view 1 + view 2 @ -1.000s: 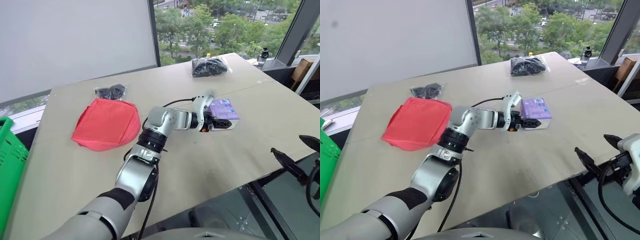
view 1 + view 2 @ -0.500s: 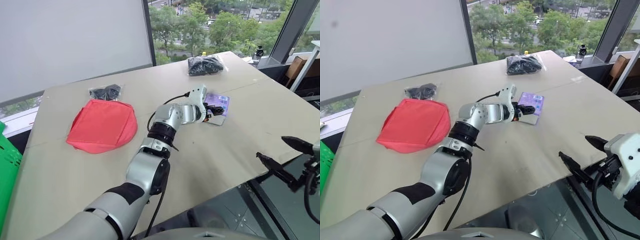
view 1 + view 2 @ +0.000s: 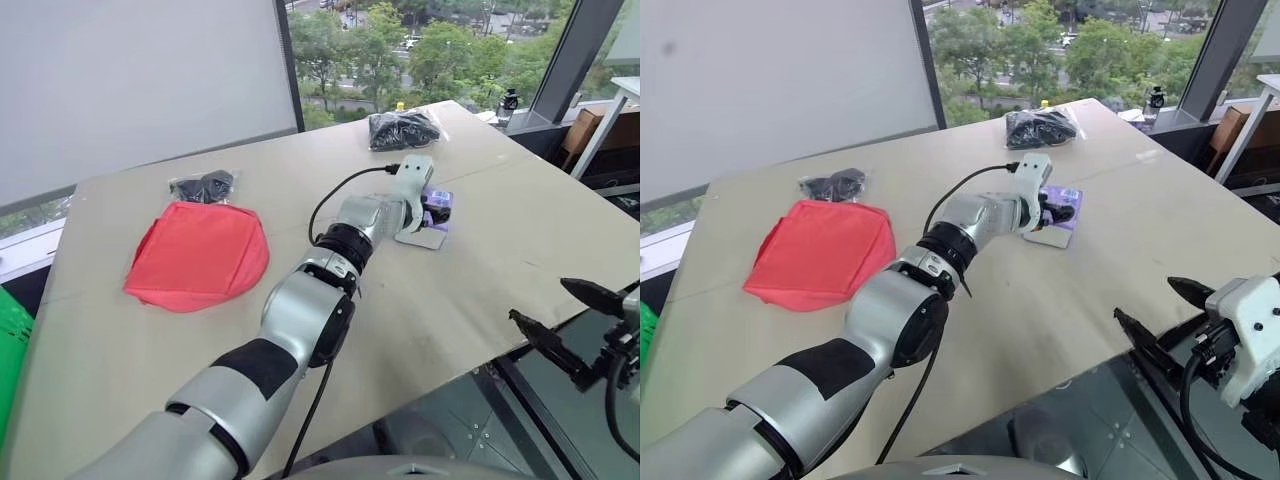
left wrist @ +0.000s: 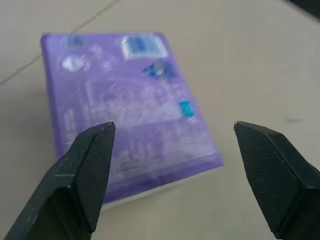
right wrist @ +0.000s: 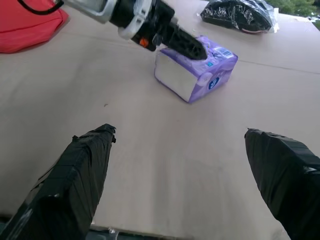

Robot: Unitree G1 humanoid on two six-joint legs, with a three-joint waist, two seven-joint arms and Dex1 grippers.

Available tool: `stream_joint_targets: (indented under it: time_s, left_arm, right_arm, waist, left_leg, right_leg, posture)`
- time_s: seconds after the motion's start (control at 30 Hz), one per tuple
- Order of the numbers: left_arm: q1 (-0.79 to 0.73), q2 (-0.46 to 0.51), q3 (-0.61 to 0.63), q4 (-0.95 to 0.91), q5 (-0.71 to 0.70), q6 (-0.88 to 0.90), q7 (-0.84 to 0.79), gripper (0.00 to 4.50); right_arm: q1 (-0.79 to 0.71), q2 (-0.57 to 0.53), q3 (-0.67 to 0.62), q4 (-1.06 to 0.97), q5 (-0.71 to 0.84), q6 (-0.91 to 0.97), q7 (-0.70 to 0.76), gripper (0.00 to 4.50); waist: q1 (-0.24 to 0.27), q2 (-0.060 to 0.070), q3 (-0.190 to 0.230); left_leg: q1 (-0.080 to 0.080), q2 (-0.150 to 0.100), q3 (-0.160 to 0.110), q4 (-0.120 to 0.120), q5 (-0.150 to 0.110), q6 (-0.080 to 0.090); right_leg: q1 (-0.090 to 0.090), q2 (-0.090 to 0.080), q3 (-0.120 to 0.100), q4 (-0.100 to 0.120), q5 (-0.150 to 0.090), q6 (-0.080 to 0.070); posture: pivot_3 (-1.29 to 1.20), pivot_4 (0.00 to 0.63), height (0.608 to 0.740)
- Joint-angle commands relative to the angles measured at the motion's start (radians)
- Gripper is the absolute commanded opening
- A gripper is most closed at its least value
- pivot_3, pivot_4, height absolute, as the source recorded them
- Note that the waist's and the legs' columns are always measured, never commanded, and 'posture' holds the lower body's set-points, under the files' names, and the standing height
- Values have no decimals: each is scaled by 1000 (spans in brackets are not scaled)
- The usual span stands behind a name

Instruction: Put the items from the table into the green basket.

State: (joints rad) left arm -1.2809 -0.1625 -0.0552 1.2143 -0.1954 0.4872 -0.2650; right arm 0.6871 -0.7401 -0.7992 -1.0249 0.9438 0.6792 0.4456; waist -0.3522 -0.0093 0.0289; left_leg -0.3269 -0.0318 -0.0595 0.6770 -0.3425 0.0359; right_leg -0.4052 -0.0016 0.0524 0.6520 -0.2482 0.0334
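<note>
nearest the viewer, the right gripper (image 3: 1155, 318) hangs just off the near edge of the table (image 3: 480, 270), its two black fingers spread wide and empty, pointing in over the tabletop.

further in, the left arm stretches forward across the table to the small purple packet (image 3: 432, 212). the left gripper (image 4: 172, 135) has its fingers spread wide, one of them over the packet, holding nothing yet. in the left wrist view the packet lies flat off to the left, behind the left fingertip and clear of the right one, its printed top face up, a little skewed to the line of the fingers. the right wrist view shows one black finger over the packet's top edge; whether it touches cannot be told.

to the left, well apart from the packet, lies the flat red pouch (image 3: 197, 256). just beyond it is a small clear bag of black objects (image 3: 208, 185). at the far edge of the table, beyond the packet, sits a second, larger clear bag of black objects (image 3: 403, 129). a sliver of the green basket (image 3: 10, 345) shows off the table's left side.

the packet looks light and soft, a block in glossy wrap that may dent and slip. the best hold is probably across its two long sides, near the middle, with a gentle squeeze.
</note>
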Motion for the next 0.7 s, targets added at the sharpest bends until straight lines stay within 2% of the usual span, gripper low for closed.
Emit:
stream_joint_targets:
  time_s: [0.03,0.17,0.23,0.33,0.43,0.5,0.53,0.7]
  left_arm:
    - [-64,-31,12,25,36,-94,-29,3919]
    - [-67,-19,97,-30,-32,-99,-160,3919]
    - [-22,18,108,-135,-59,-53,-251,3919]
    - [154,104,67,-501,-98,102,-347,3919]
    - [373,208,13,-898,-120,144,-419,3919]
    - [473,310,-10,-1072,-136,196,-466,3919]
    - [508,349,-7,-1126,-140,214,-470,3919]
    - [615,489,28,-1219,-121,172,-462,3919]
  right_arm:
    - [16,-12,2,-22,-24,-55,-28,4500]
    - [-82,-27,86,19,-141,17,-157,4500]
    - [-214,-26,158,113,-62,95,-234,4500]
    - [-463,-32,236,302,85,226,-321,4500]
    - [-705,-60,284,506,186,330,-346,4500]
    - [-864,-77,321,649,185,382,-351,4500]
    - [-928,-93,348,713,155,396,-343,4500]
    - [-1223,-139,497,1026,-2,412,-225,4500]
  waist:
    - [-12,0,0]
    - [-44,-2,1]
    - [-66,-3,3]
    - [-95,-1,4]
    - [-105,3,4]
    - [-68,5,7]
    - [-53,2,9]
    - [101,4,10]
  left_leg:
    - [0,0,0,0,0,0]
    - [-1,0,0,0,-1,1]
    - [-1,0,1,0,-1,2]
    - [0,0,3,-1,-1,2]
    - [3,0,4,-2,-1,2]
    - [8,-1,2,-2,-1,2]
    - [9,0,0,-2,0,1]
    - [11,1,0,-2,2,-2]
  right_leg:
    - [0,0,0,0,0,0]
    - [0,-6,0,-2,1,2]
    - [0,-7,0,-4,2,3]
    - [1,-8,2,-5,3,5]
    - [1,-7,5,0,3,4]
    - [1,-2,14,8,5,1]
    - [1,0,14,8,4,3]
    - [1,5,14,9,6,-1]
  posture:
    - [-502,1,740]
    - [-517,0,740]
    - [-487,0,740]
    - [-402,0,740]
    - [-304,0,740]
    - [-250,0,740]
    - [-209,0,740]
    - [-57,0,740]
